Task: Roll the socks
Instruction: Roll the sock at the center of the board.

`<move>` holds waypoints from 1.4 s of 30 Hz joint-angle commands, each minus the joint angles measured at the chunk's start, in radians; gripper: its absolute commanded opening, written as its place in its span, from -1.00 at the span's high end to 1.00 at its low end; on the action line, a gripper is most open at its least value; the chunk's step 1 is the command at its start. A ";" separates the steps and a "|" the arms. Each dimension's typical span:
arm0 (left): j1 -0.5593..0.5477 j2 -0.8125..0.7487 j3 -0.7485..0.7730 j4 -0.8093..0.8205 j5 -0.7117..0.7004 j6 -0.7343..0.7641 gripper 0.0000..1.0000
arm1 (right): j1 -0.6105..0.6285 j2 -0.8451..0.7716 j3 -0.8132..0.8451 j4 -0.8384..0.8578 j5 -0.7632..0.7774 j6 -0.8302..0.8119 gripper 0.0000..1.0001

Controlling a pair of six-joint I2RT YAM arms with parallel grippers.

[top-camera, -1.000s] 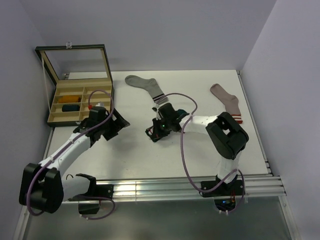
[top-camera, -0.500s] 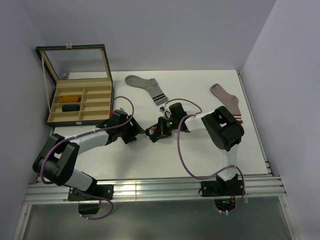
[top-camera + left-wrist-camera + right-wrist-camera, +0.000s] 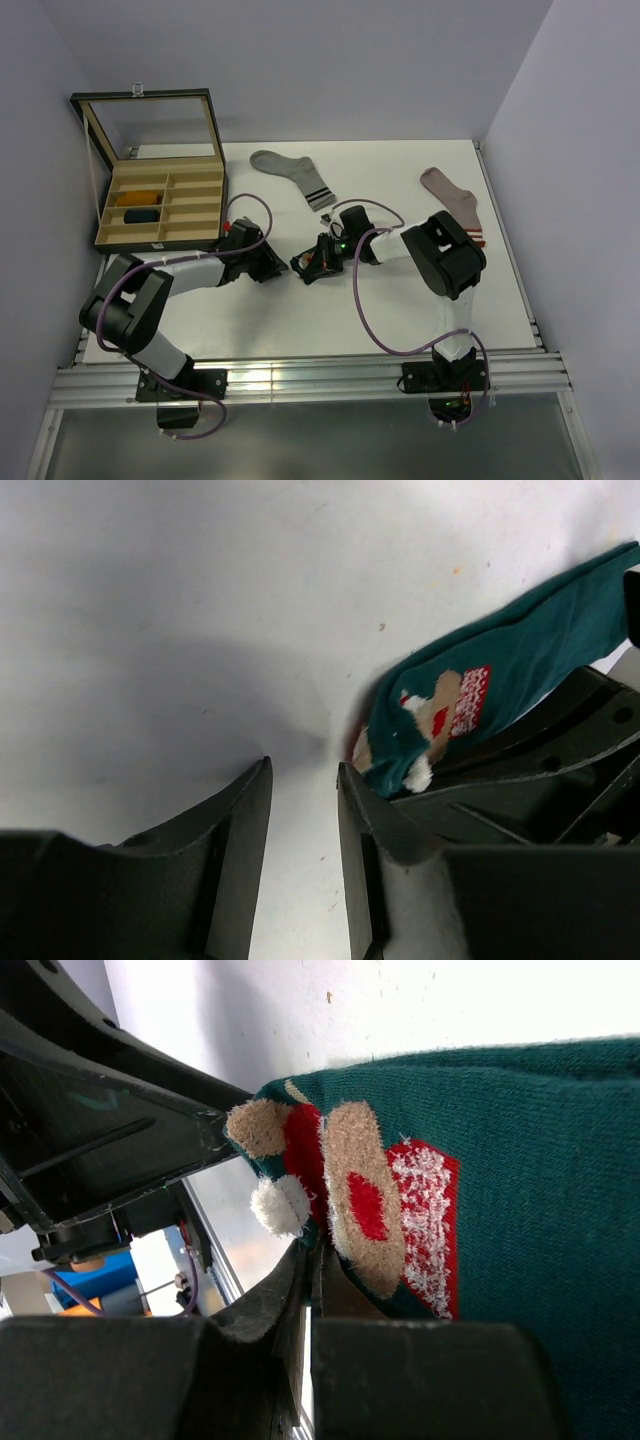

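**Top view.** The left hand (image 3: 281, 270) and the right hand (image 3: 301, 266) meet tip to tip in the middle of the counter (image 3: 300, 325), the left at nine o'clock of the right. What lies between them is only partly covered from up here. At ten o'clock the open box (image 3: 213, 200) holds a mustard-orange sock (image 3: 143, 197) and a navy sock (image 3: 141, 214) in neighbouring compartments, so I judge three socks are left to roll. The grey sock (image 3: 296, 176) at twelve o'clock and the pinkish-beige sock (image 3: 455, 205) at two o'clock lie flat, well apart, and are best left alone for now.

**Left wrist.** The left hand's jaws stand a narrow gap apart with only bare counter between them, so it grips nothing. The dark teal sock (image 3: 510, 665) sits at two o'clock of that gap. Its figured end touches the outer side of one finger, and the rest runs up over the right hand's black body. Shutting here would likely catch air. A better move is to widen the jaws, shift toward three o'clock until the sock's end sits between the fingers, and only then pinch.

**Right wrist.** The right hand is fully shut, with the sock's lower edge, just under the figure, nipped in the seam at six o'clock. The cloth spreads away toward three o'clock, and the left hand's body fills ten o'clock. This pinch should stay firm and the fabric taut, so that the roll starts tight from the figured end. A slack start would probably give a loose bundle that unrolls on release.
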 commanded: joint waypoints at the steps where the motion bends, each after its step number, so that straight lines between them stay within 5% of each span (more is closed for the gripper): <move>1: -0.008 0.052 0.021 0.013 -0.007 0.032 0.23 | -0.012 0.003 -0.009 0.027 0.002 0.000 1.00; 24: -0.019 0.046 -0.056 0.282 0.113 0.030 0.24 | -0.029 0.026 -0.001 0.016 0.004 0.006 0.99; 30: -0.019 0.059 -0.061 0.354 0.139 0.021 0.48 | -0.030 0.032 0.002 0.008 0.007 0.003 0.98; 42: -0.019 0.090 -0.053 0.429 0.168 0.020 0.50 | -0.032 0.035 0.009 -0.003 0.011 0.003 0.97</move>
